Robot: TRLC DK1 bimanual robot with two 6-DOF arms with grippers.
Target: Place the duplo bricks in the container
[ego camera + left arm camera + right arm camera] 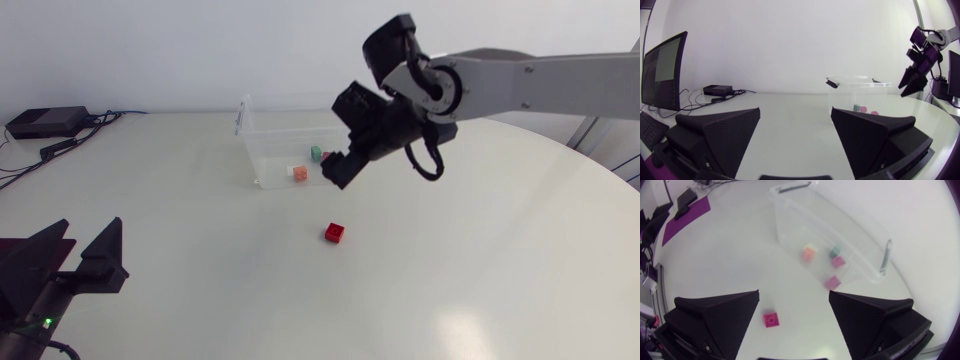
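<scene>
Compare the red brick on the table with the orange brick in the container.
The red brick lies on the table, outside the container; the orange brick lies inside it. The red brick is deep red; the orange brick is pale orange. The red brick sits alone; the orange brick has a green brick close by. Both are small, and neither is being held.

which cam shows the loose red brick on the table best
The right wrist view: the red brick lies large and unobstructed ahead of the open right claw. The head view shows it small; the left wrist view does not show it.
</scene>
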